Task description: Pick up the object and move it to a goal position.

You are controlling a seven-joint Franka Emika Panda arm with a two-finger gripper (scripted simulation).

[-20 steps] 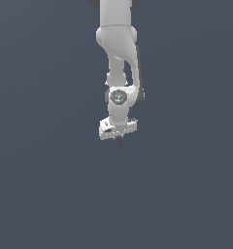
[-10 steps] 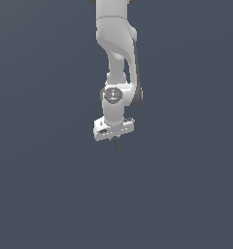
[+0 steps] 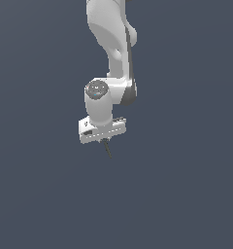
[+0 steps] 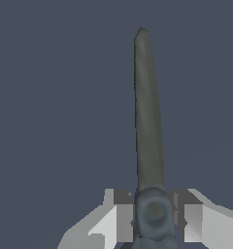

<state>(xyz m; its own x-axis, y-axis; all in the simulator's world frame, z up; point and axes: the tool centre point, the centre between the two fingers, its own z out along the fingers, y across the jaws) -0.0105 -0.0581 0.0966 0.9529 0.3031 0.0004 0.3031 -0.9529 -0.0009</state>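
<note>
Jaws clamped on our stick: thin, straight, dark grey-black, hanging below the white gripper.

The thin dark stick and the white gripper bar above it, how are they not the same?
The thin dark grey-black stick is skinny and dark; the white gripper bar is chunky and pale. The stick hangs pointing down, while the bar lies crosswise. The stick is shorter than the bar is wide. Both ride on the arm: the gripper pinches the stick.

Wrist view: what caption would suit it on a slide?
Seen from the wrist, the gripper clamps a thin dark stick pointing away.
</note>
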